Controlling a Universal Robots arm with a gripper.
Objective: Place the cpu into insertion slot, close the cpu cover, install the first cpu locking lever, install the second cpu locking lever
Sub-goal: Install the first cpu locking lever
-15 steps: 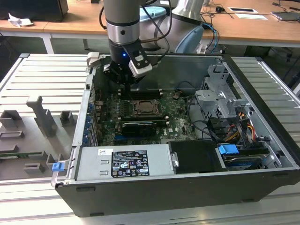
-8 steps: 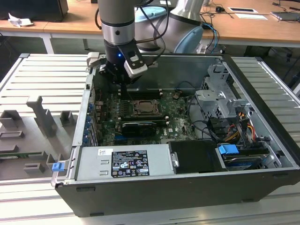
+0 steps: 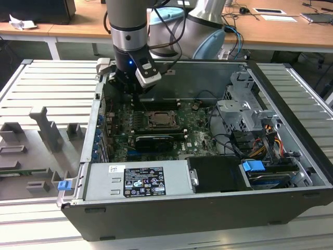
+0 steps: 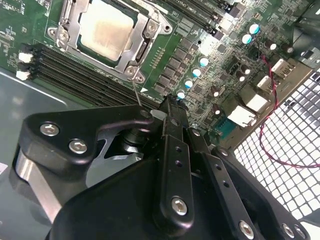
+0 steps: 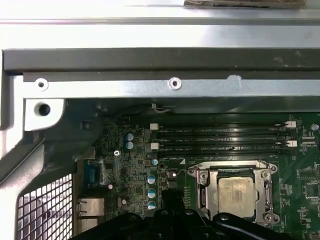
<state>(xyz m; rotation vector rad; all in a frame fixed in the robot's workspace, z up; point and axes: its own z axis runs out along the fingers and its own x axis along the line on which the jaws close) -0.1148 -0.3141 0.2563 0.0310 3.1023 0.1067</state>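
The cpu (image 4: 106,26) was rendered in pale silvery-beige, the cpu cover (image 4: 69,35) in silvery metal, the motherboard (image 4: 20,20) in green. The gripper (image 4: 172,106) was finished in black. A regular grid of square holes was patterned across the grey rear panel (image 4: 290,145).

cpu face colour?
Pale silvery-beige; the cpu shows best in the second wrist view.

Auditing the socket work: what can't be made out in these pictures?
Insertion slot contacts: covered by the cpu and cpu cover in both wrist views.
Cpu: cut off by the picture edge in the second wrist view.
Thin metal rod beside the cover: one end hidden behind the end effector, second wrist view.
Latching state: too small in the exterior view.
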